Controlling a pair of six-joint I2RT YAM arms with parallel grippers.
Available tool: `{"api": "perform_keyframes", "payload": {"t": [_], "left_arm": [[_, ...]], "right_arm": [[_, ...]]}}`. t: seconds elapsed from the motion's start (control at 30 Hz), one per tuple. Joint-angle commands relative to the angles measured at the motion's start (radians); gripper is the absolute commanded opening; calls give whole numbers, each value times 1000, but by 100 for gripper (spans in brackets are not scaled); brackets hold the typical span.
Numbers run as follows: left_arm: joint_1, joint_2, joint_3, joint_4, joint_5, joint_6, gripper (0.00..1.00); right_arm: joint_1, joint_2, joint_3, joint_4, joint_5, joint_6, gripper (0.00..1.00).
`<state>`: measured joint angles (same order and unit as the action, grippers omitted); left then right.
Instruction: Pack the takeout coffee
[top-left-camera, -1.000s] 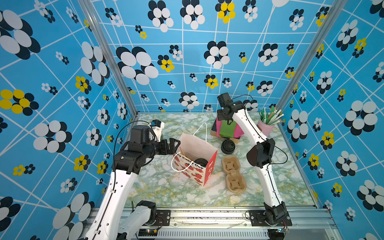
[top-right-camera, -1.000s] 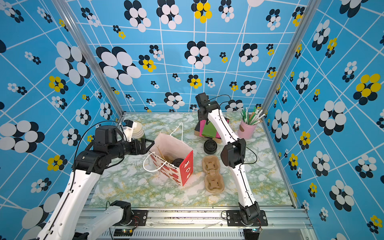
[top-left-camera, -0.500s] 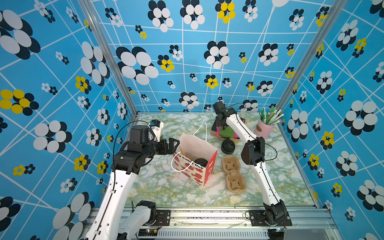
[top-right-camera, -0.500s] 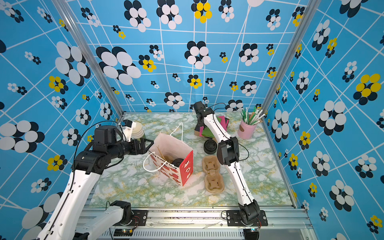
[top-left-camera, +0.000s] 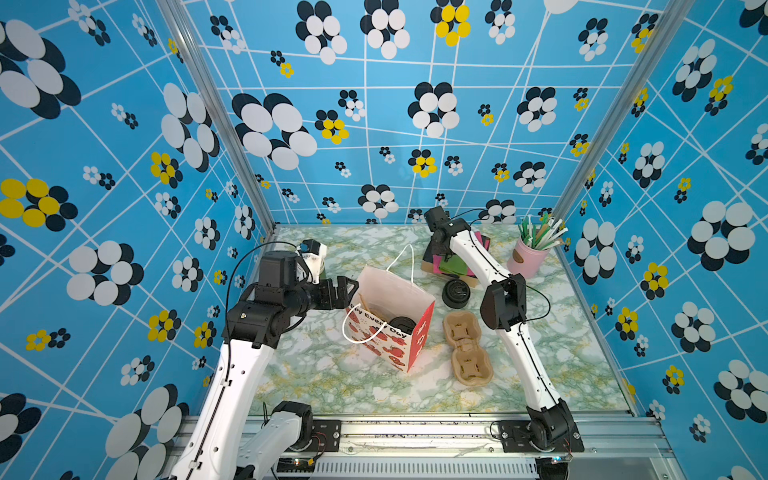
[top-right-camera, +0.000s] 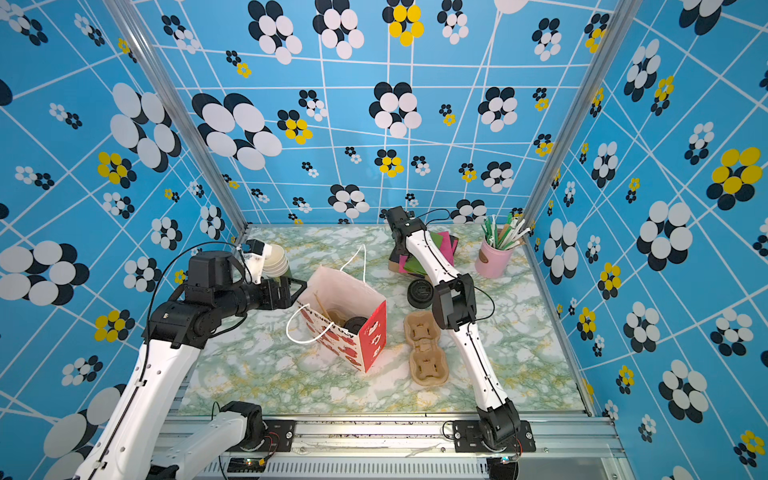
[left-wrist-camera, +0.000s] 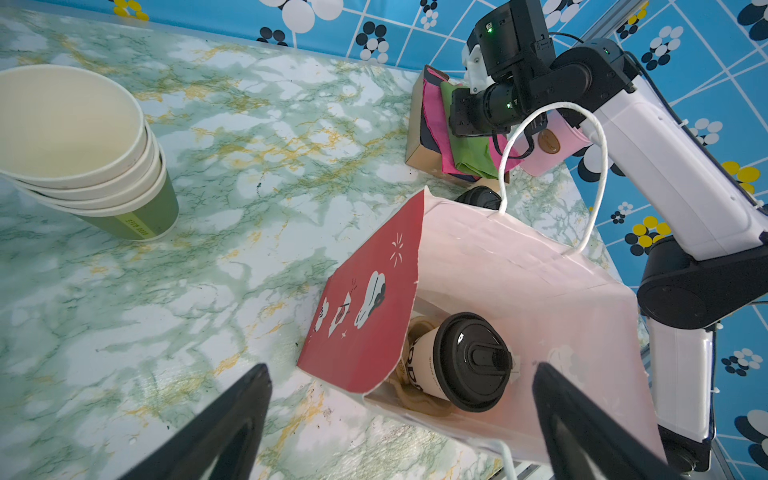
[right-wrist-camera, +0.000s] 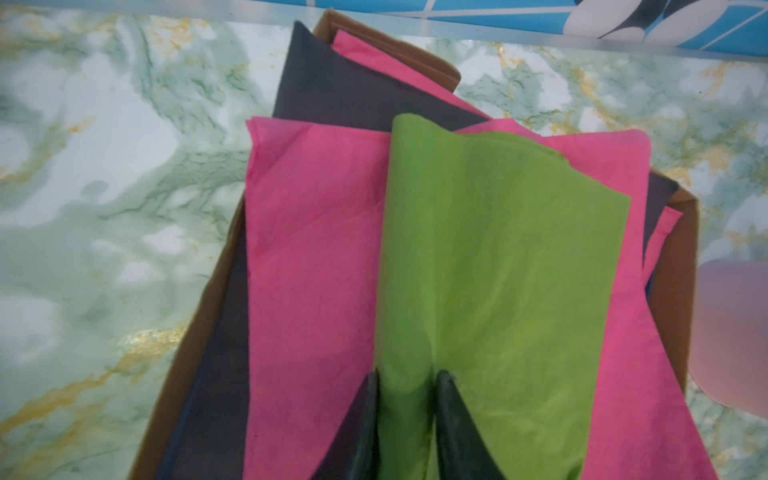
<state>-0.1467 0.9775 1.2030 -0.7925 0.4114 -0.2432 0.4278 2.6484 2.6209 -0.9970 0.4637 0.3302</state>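
1. The takeout coffee (left-wrist-camera: 461, 361), a small white paper cup with dark lettering and a round black plastic sip lid, sits at the bottom of the paper bag (left-wrist-camera: 519, 282), a red-and-pale-pink carrier with white cord handles. Its lid faces the bag's open mouth. In both top views only the lid shows (top-left-camera: 402, 324) (top-right-camera: 355, 324).
2. The paper bag stands open near the middle of the green-veined marble table (top-left-camera: 316, 374).
3. The left gripper (left-wrist-camera: 401, 370) is released, fingers spread wide. It hangs just beside the bag's rim on the left arm's side (top-left-camera: 340, 291). Whether it touches the bag cannot be told.
4. The right gripper (right-wrist-camera: 407, 376) is closing around a raised fold of the green tissue sheet (right-wrist-camera: 498, 249). This sheet lies on top of pink sheets (right-wrist-camera: 311, 249) and dark ones in a shallow brown cardboard box (right-wrist-camera: 681, 249) at the rear of the table.
5. Between the box and the bag sits a black stack of lids (top-left-camera: 456, 293). A brown pulp cup carrier (top-left-camera: 467, 353) lies just beside the bag.
6. The cream-and-green stack of cups (left-wrist-camera: 83, 145) stands well apart, behind the left arm.
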Motion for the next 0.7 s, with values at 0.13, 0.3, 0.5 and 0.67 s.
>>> {"api": "perform_keyframes", "payload": {"t": [0.13,0.3,0.5,0.67], "left_arm": [[12,-16,-4,-6,5,8,99],[12,-23,8,-2,3,6,99],[12,-34,29,15,4,15,99],[12,-36,62,58,49,41,99]], "right_arm": [[-9,-82,25,1,20,-46,1],[-17,-180,26,7,17,-99,0],[-18,-325,25,18,-4,-178,0],[-18,-463,15,16,-88,-265,0]]}}
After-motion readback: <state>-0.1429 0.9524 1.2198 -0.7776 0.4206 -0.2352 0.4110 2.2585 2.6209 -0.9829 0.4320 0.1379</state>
